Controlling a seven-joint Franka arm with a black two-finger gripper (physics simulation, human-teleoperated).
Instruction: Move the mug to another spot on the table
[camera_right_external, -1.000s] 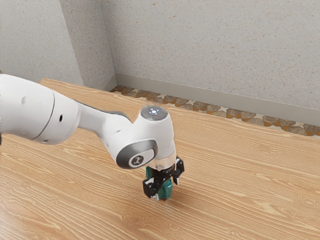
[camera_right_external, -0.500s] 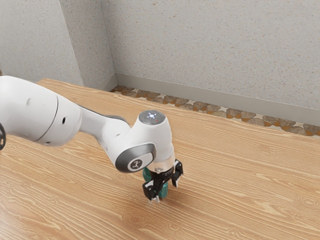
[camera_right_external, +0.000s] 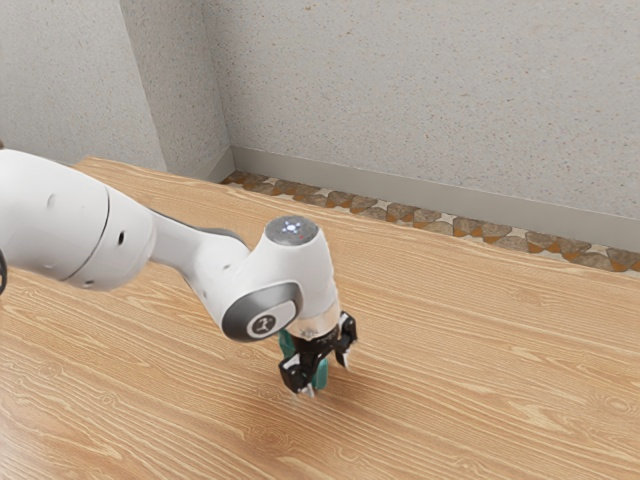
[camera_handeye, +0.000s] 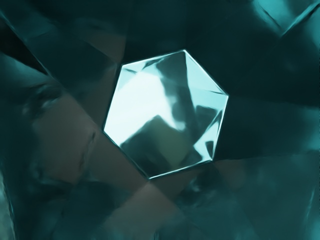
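exterior view: the black gripper (camera_right_external: 313, 372) points straight down, its fingers clamped on the green mug (camera_right_external: 288, 346), low over the wooden table (camera_right_external: 480, 340) near its middle; i cannot tell whether the base touches. wrist view looks down into the mug's glossy, faceted inside. it is probably rigid, light and slick, so a firm, upright hold on its wall suits. the table is flat, grained wood; speckled grey walls (camera_right_external: 420, 90) and a pebbled floor strip (camera_right_external: 500, 232) lie behind.

Light wooden table (camera_right_external: 480, 340), bold grain, 1 teal mug (camera_right_external: 288, 346) at its surface, contact with the wood unclear
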